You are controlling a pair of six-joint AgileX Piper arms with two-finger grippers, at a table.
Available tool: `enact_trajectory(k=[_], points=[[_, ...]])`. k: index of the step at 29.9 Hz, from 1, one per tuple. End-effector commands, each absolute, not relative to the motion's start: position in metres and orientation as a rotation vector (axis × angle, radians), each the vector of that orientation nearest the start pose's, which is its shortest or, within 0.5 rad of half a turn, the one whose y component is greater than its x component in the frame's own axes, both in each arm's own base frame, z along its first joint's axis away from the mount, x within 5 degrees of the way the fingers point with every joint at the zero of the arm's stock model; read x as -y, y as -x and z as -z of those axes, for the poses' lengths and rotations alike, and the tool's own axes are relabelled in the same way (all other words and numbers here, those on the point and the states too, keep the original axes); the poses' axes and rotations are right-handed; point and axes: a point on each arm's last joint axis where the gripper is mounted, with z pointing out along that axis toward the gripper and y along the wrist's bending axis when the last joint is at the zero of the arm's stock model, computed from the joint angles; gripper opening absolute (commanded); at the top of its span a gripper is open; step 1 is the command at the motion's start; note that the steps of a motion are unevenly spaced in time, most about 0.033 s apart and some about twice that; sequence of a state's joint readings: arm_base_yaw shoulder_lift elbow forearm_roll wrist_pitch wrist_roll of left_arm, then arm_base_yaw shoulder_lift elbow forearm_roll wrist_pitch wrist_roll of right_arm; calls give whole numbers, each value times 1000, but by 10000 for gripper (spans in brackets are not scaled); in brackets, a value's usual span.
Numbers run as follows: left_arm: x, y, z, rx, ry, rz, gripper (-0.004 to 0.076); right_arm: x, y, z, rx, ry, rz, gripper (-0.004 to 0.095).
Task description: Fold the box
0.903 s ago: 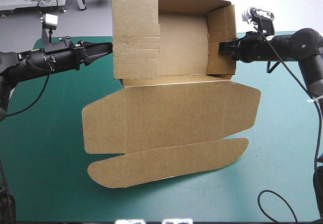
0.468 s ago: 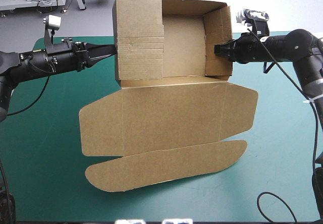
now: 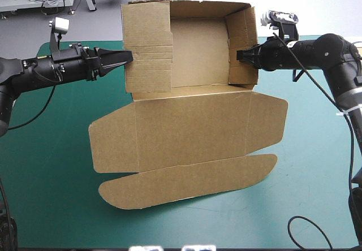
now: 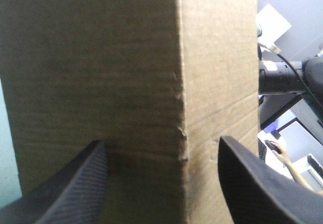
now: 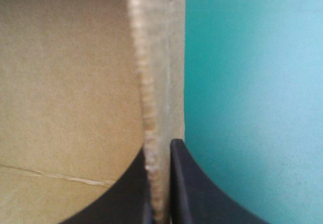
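Observation:
The brown box (image 3: 192, 126) stands as an open tray at the table's far side, its walls raised. Its lid panel and tuck flap (image 3: 186, 180) lie flat toward the near edge. My right gripper (image 3: 240, 56) is shut on the right wall, whose board edge (image 5: 151, 108) runs between the fingers (image 5: 184, 183). At the left wall's outer face (image 3: 148, 47) my left gripper (image 3: 127, 57) is open. Its fingers (image 4: 75, 183) stand apart with a folded corner of the box (image 4: 179, 82) just ahead, nothing clamped.
The teal-green cover (image 3: 51, 166) lies bare to the left, right and front of the box. The right arm (image 4: 287, 77) shows beyond the box in the left wrist view. The box sits close to the table's far edge.
My left gripper has gone from shut to open at the left wall. The box has shifted slightly left, and the right gripper has kept its hold.

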State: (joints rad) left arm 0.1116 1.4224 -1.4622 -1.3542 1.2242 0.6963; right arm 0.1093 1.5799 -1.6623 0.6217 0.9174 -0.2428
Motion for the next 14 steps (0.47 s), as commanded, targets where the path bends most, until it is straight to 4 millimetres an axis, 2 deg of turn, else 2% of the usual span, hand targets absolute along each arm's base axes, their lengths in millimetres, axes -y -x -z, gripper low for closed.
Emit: enact_trajectory(k=[1,6,14], points=[[58,-264,-464,-1848,-486,1261,461,-83,-331,-449,-2077,176,-728,2],[54,-267,-452,-1972,-491,1128,461,-99,-327,-447,-2088,236,-676,2],[45,-274,-442,-2078,-392,979,455,-132,-318,-448,-2077,303,-718,2]])
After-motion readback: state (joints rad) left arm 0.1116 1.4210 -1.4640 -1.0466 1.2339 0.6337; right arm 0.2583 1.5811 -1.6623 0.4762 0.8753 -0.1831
